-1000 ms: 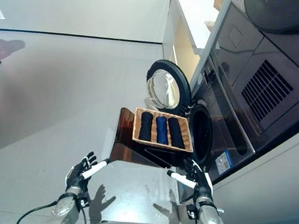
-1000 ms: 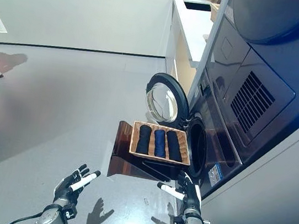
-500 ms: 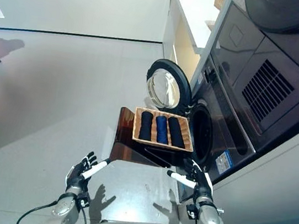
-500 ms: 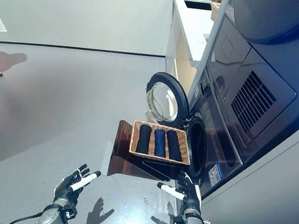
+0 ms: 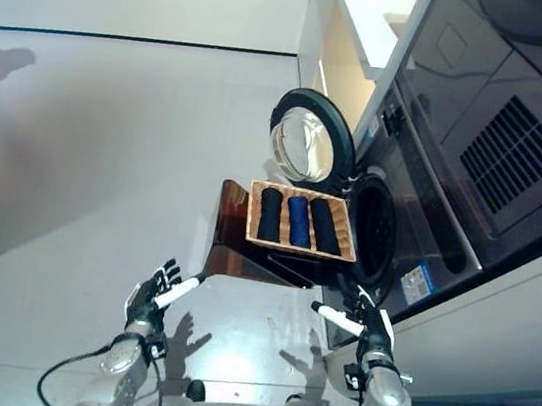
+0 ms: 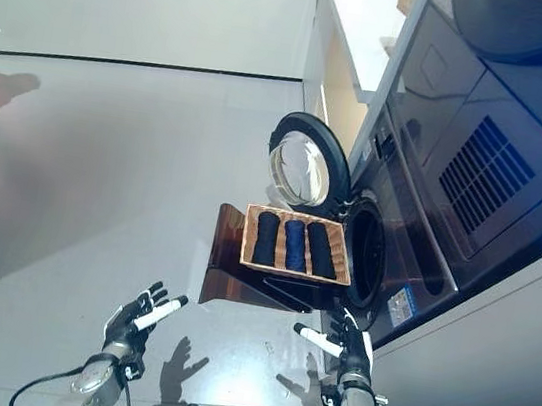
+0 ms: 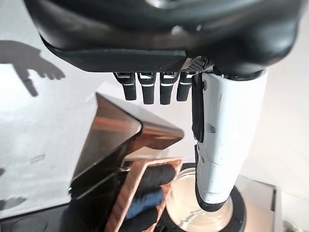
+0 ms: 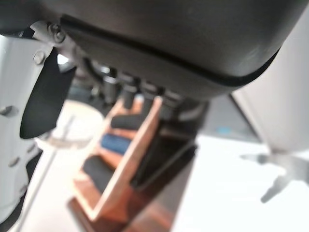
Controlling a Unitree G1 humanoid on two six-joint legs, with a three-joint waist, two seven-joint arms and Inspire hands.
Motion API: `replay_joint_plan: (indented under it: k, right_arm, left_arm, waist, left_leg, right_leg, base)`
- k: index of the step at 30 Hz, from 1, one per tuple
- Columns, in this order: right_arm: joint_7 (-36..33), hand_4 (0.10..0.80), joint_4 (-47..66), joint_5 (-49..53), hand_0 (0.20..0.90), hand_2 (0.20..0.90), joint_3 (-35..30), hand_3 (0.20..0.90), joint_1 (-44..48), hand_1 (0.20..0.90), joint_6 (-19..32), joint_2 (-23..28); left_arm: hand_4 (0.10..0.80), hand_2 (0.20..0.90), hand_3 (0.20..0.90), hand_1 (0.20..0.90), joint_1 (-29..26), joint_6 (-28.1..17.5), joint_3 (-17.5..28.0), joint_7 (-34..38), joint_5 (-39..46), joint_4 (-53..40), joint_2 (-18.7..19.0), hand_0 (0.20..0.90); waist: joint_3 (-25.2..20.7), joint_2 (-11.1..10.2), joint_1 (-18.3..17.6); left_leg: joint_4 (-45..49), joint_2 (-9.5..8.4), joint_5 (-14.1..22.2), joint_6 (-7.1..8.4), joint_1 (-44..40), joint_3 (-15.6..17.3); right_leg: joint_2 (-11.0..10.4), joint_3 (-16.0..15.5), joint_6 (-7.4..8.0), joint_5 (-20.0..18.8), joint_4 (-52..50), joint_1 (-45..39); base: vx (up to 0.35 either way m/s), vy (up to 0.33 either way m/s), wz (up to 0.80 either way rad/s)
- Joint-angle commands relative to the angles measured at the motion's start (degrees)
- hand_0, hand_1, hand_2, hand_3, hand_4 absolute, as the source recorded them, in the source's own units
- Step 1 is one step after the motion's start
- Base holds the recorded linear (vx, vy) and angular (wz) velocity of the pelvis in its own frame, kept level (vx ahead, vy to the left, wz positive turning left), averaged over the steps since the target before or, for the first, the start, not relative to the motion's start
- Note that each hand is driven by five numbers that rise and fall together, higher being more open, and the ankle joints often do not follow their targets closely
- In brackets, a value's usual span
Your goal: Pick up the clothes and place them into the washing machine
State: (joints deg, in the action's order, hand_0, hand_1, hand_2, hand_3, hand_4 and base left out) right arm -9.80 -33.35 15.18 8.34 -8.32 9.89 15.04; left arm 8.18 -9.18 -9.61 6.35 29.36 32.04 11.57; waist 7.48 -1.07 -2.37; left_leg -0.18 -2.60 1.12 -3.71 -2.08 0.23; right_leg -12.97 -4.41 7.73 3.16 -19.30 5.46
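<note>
The washing machine (image 6: 428,235) is cut off at the edge, its drum interior dark.

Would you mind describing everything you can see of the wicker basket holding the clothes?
The wicker basket is a shallow, rectangular tray of light brown weave. It holds three rolled clothes side by side: a black roll, a blue roll and another black roll. It sits level on a dark reddish-brown stand, directly in front of the washing machine's open drum, below the swung-open round door. Neither hand touches it.
</note>
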Motion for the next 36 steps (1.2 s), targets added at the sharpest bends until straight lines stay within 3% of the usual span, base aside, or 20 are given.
replay_joint_plan:
  k: [1, 4, 5, 7, 11, 15, 17, 20, 21, 25, 30, 36]
  right_arm:
    - [0.54, 0.800, 4.72, 1.20, 0.900, 0.900, -1.54, 0.900, 4.50, 0.900, 3.44, 0.53]
    - [1.24, 0.800, 4.21, 1.21, 0.900, 0.900, -1.92, 0.900, 3.85, 0.900, 3.32, 0.67]
    - [1.34, 0.800, 3.51, 1.31, 0.900, 0.900, -1.99, 0.900, 3.79, 0.900, 3.47, 0.73]
    - [1.32, 0.800, 3.49, 1.50, 0.900, 0.900, -2.01, 0.900, 3.65, 0.900, 3.49, 0.64]
    - [0.91, 0.800, 2.93, 1.27, 0.900, 0.900, -1.85, 0.900, 3.37, 0.900, 3.26, 0.60]
    - [0.84, 0.800, 2.13, 1.47, 0.900, 0.900, -1.73, 0.900, 3.10, 0.900, 3.06, 0.34]
    - [0.70, 0.800, 1.77, 1.53, 0.900, 0.900, -1.39, 0.900, 3.05, 0.900, 3.04, 0.30]
    - [0.46, 0.800, 0.54, 1.70, 0.900, 0.900, -0.62, 0.900, 3.33, 0.900, 3.56, 0.31]
    - [0.01, 0.800, 0.49, 1.97, 0.900, 0.900, -0.56, 0.900, 3.72, 0.900, 3.91, 0.60]
    - [-0.54, 0.800, -0.49, 3.02, 0.900, 0.900, 0.08, 0.900, 4.33, 0.900, 4.62, 0.80]
    - [-0.52, 0.800, -2.72, 0.49, 0.900, 0.900, 4.26, 0.900, 8.35, 0.900, 4.69, 2.08]
    - [-1.95, 0.800, -6.99, -1.54, 0.900, 0.900, 9.16, 0.900, 18.56, 0.900, 4.20, 2.71]
  left_arm:
    - [0.800, 0.900, 0.900, 0.900, -2.02, -4.01, 3.39, -0.31, -2.18, -5.43, 3.39, 0.900]
    - [0.800, 0.900, 0.900, 0.900, -1.49, -4.14, 4.05, -0.69, -2.20, -4.92, 3.25, 0.900]
    - [0.800, 0.900, 0.900, 0.900, -1.59, -4.21, 4.11, -0.63, -2.50, -4.39, 3.16, 0.900]
    - [0.800, 0.900, 0.900, 0.900, -1.61, -4.29, 4.11, -0.82, -2.75, -4.27, 3.18, 0.900]
    - [0.800, 0.900, 0.900, 0.900, -1.50, -4.18, 3.61, -0.66, -2.67, -4.13, 3.00, 0.900]
    - [0.800, 0.900, 0.900, 0.900, -1.45, -3.77, 2.67, -0.34, -2.35, -3.10, 2.42, 0.900]
    - [0.800, 0.900, 0.900, 0.900, -1.51, -3.55, 2.19, 0.02, -2.04, -2.51, 2.04, 0.900]
    - [0.800, 0.900, 0.900, 0.900, -1.65, -3.69, 1.90, 0.53, -1.57, -1.37, 1.59, 0.900]
    - [0.800, 0.900, 0.900, 0.900, -2.33, -3.92, 1.69, 0.87, -0.85, -0.94, 1.42, 0.900]
    - [0.800, 0.900, 0.900, 0.900, -4.21, -4.81, 0.94, 1.87, -0.17, -0.21, 1.39, 0.900]
    - [0.800, 0.900, 0.900, 0.900, -6.12, -5.28, -0.08, 2.95, 0.26, 1.84, 0.66, 0.900]
    - [0.800, 0.900, 0.900, 0.900, -8.78, -5.70, -0.62, 3.55, 2.22, 3.99, 0.30, 0.900]
  waist:
    - [0.74, -0.03, 0.46]
    - [0.68, -0.41, -0.63]
    - [0.61, -1.48, -1.98]
    - [0.90, -1.77, -3.26]
    - [0.87, -2.50, -4.44]
    - [0.23, -2.85, -4.56]
    - [-0.46, -2.60, -4.47]
    - [-1.76, -2.20, -4.87]
    - [-1.93, -1.17, -4.68]
    - [-1.60, -0.26, -5.23]
    - [-1.08, -0.02, -3.93]
    - [-1.07, 0.97, -2.45]
  left_leg:
    - [9.59, -2.46, 10.16, -1.09, -2.59, -0.21]
    - [8.83, -2.11, 11.52, 0.06, -5.27, -1.16]
    - [8.22, -2.34, 12.10, 0.97, -7.39, -2.43]
    - [7.37, -1.24, 12.66, 1.77, -10.00, -3.48]
    - [5.01, -0.27, 13.01, 2.26, -13.34, -4.73]
    - [2.86, 0.44, 12.28, 2.43, -15.66, -5.89]
    - [2.16, 1.37, 11.73, 2.74, -16.59, -6.34]
    - [2.18, 3.43, 8.37, 4.88, -16.35, -7.79]
    - [2.91, 5.86, 7.54, 5.73, -16.16, -8.06]
    - [3.64, 9.10, 4.68, 7.26, -14.82, -8.86]
    - [7.13, 10.58, 0.43, 8.48, -11.95, -8.72]
    - [6.21, 12.67, -5.49, 9.37, -10.32, -8.66]
  right_leg:
    - [-1.56, -0.81, -0.50, -12.07, -6.61, 4.36]
    - [-1.23, -3.46, 0.22, -10.89, 2.27, 6.14]
    - [-0.84, -2.79, 1.82, -13.12, 10.95, 8.41]
    - [0.57, -2.19, 3.39, -16.87, 17.20, 10.02]
    - [3.18, -1.48, 4.18, -19.73, 20.70, 11.21]
    - [4.30, -3.04, 3.35, -19.41, 17.80, 10.99]
    - [5.47, -4.64, 2.03, -17.10, 15.06, 11.19]
    - [7.17, -4.84, 0.34, -14.87, 13.59, 11.86]
    - [8.21, -5.73, 0.16, -13.43, 11.73, 12.26]
    - [9.70, -6.91, -0.98, -11.95, 11.11, 13.12]
    - [12.01, -7.57, -1.95, -11.27, 14.69, 10.83]
    - [13.10, -8.41, -2.80, -10.06, 15.70, 11.02]
  base:
    - [0.094, 0.060, 0.03]
    - [0.248, -0.068, -0.08]
    - [0.279, -0.094, -0.10]
    - [0.311, -0.078, 0.04]
    - [0.201, -0.031, 0.38]
    - [0.137, -0.053, 0.32]
    - [0.118, -0.067, 0.01]
    - [0.185, -0.153, 0.10]
    - [0.200, -0.202, 0.40]
    - [0.138, -0.174, 0.49]
    - [0.093, -0.143, 0.28]
    - [0.032, -0.073, -0.09]
